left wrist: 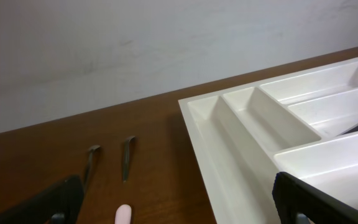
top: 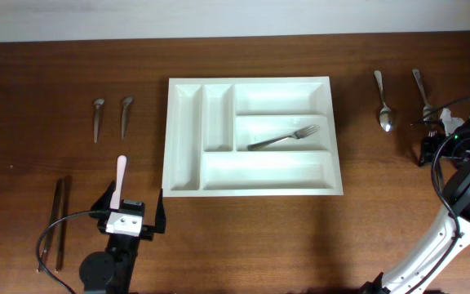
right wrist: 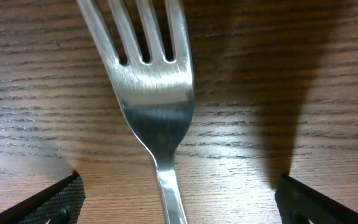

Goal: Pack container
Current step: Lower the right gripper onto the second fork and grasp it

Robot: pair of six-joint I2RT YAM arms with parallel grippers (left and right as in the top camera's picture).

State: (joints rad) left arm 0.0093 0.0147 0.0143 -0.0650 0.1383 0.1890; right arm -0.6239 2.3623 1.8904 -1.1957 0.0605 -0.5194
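The tray (top: 252, 81) lies mid-table (top: 23, 98), a fork (top: 284, 138) in its middle long slot. It looks light, stiff and smooth, best taken by the rim. Right of it, the right gripper (right wrist: 178, 202) gapes over a loose fork (right wrist: 154, 93). Below-left of it, the left gripper (top: 133, 204) gapes empty.

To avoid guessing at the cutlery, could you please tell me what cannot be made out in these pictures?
Right wrist: the fork, tine tips and handle cut off by frame edges.
Left wrist: pink utensil, only its tip above the bottom edge.
Overhead: its near end hidden under the left gripper.
Left wrist: container cut by right edge.
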